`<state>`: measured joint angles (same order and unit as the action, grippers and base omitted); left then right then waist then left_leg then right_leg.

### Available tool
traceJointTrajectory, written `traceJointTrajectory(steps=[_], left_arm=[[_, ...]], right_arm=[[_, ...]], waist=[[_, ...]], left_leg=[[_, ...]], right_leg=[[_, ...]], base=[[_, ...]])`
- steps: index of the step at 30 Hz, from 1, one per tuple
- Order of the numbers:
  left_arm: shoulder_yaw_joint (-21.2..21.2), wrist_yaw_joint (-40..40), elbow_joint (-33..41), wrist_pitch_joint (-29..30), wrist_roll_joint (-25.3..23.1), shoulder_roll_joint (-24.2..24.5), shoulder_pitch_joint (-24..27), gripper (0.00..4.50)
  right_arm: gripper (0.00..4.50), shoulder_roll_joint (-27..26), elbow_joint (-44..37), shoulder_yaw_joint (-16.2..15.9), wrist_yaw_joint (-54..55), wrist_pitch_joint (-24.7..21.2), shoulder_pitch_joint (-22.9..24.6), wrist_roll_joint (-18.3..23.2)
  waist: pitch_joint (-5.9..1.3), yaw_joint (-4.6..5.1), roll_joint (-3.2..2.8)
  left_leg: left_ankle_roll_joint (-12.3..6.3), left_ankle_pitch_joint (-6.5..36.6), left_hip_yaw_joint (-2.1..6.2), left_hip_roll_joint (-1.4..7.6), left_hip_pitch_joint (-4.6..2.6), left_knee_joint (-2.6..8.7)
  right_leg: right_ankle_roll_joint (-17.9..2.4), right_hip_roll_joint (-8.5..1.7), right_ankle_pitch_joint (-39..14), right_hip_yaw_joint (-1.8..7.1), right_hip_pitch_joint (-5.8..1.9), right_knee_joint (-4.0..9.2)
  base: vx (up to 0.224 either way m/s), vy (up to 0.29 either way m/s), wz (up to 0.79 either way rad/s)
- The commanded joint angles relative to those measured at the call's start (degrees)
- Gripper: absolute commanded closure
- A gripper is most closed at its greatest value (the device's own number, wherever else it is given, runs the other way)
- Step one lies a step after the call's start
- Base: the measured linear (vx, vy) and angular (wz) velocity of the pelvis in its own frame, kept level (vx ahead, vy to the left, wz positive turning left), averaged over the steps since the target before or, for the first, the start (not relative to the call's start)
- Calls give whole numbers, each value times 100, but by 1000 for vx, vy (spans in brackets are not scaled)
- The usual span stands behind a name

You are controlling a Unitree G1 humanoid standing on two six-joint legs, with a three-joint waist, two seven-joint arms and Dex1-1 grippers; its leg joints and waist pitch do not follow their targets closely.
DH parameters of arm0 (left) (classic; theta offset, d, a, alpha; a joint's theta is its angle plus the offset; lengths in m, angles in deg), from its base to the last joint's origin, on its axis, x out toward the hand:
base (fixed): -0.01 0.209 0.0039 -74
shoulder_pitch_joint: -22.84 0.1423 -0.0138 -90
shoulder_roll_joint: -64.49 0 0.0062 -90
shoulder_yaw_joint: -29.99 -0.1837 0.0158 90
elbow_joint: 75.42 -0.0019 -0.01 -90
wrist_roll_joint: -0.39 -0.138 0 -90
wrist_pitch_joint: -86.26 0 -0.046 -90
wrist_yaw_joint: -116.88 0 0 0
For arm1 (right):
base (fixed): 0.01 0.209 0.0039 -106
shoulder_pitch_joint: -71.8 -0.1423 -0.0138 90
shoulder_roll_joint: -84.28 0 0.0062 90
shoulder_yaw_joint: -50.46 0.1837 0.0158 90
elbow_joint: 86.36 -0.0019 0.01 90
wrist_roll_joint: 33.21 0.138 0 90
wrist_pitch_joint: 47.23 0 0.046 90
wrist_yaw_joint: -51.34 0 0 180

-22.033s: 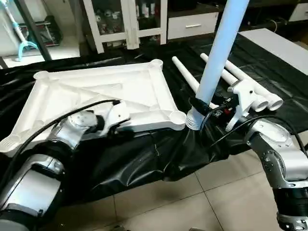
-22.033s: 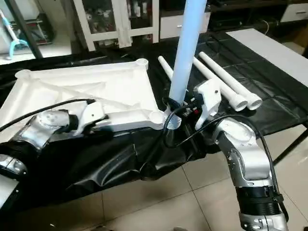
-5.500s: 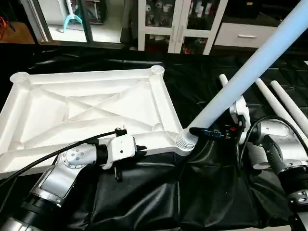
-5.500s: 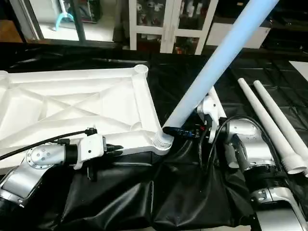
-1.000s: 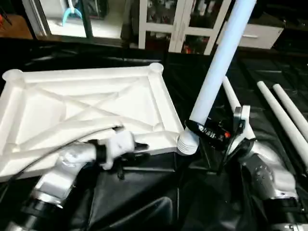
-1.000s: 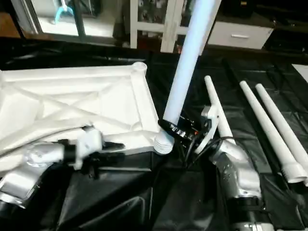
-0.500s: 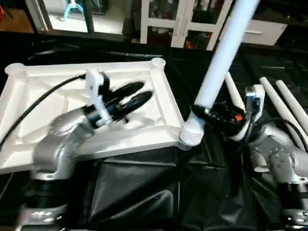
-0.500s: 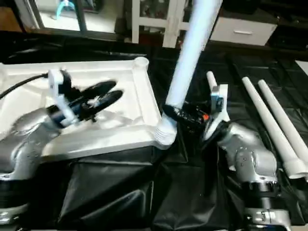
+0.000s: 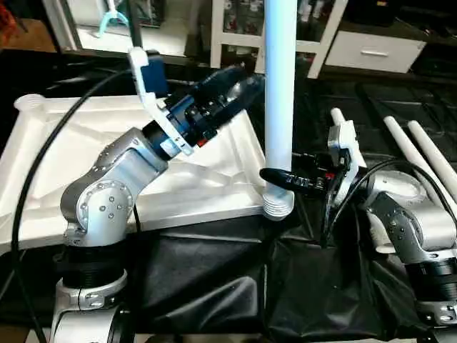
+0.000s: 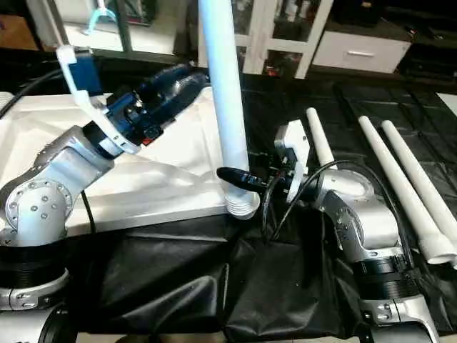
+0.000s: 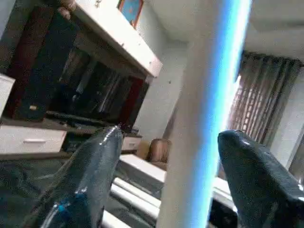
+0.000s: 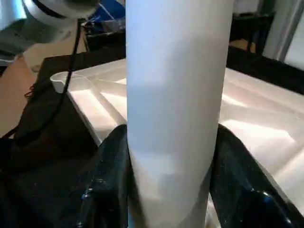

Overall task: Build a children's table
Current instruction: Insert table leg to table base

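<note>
We had the table top (image 9: 107,157) lying upside down on the black sheet (image 9: 214,286), its ribbed underside facing up and a round socket (image 9: 28,103) showing at its far left corner. At the near right corner one leg (image 9: 279,86) stood upright, its ringed lower end (image 9: 278,206) in the air near that corner of the top.

Our right gripper (image 9: 285,179) held that leg low down, just above the rings. In the right wrist view its two black fingers (image 12: 107,180) pressed against either side of the white tube, so we read it as grasping the leg.

Our left gripper (image 9: 239,86) was raised above the table top and reached toward the leg higher up, close to the tube. In the left wrist view its fingers (image 11: 85,185) stood spread, one on each side of the leg with space between them and the tube, so it was released and held nothing.

Three more legs (image 10: 400,186) lay on the sheet to the right, well apart from the top: one nearer our right arm and two side by side farther out. Behind the sheet stood a white cabinet (image 9: 235,36) with glass doors.
</note>
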<state>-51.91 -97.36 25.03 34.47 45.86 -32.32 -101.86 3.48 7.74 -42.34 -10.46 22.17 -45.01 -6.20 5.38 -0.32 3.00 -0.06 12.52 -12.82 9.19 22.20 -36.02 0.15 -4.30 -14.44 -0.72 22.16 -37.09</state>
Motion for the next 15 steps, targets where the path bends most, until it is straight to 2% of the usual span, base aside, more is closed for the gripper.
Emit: traceJointTrajectory(steps=[1,4,5,9,13,15], left_arm=[[-19,86,8,190,160,0,-192,55],[26,100,11,257,329,-31,-229,35],[48,92,17,288,412,-31,-248,10],[95,21,29,401,629,0,-289,1],[-77,-138,17,304,338,146,-277,1],[-107,-210,34,310,367,187,-265,1]], right_arm=[[266,103,-272,-68,-86,131,-83,-108],[266,182,-327,-126,-137,144,-68,-168],[266,224,-336,-158,-159,152,-64,-203],[266,445,-389,-375,-296,261,5,-472],[266,565,-457,-553,-386,270,83,-655],[266,584,-461,-579,-371,241,79,-677]], waist=[[-465,-17,-75],[-482,-35,-79],[-488,-37,-92],[-497,-38,-87],[-507,-34,-89],[-513,-35,-107]], left_leg=[[-544,-393,216,453,-202,369],[-458,-410,225,441,-187,366],[-442,-377,226,438,-187,361],[-418,-375,223,424,-184,353],[-450,-344,235,429,-175,345],[-486,-400,242,430,-177,338]], right_leg=[[-2000,-359,1380,220,-255,303],[-1994,-354,1491,213,-278,284],[-1988,-360,1481,212,-284,284],[-1972,-353,1512,211,-291,288],[-1951,-366,1477,211,-300,284],[-1929,-362,1513,208,-296,275]], base=[[0,0,0],[0,0,0],[0,0,0],[0,0,0],[0,0,0],[0,0,0]])
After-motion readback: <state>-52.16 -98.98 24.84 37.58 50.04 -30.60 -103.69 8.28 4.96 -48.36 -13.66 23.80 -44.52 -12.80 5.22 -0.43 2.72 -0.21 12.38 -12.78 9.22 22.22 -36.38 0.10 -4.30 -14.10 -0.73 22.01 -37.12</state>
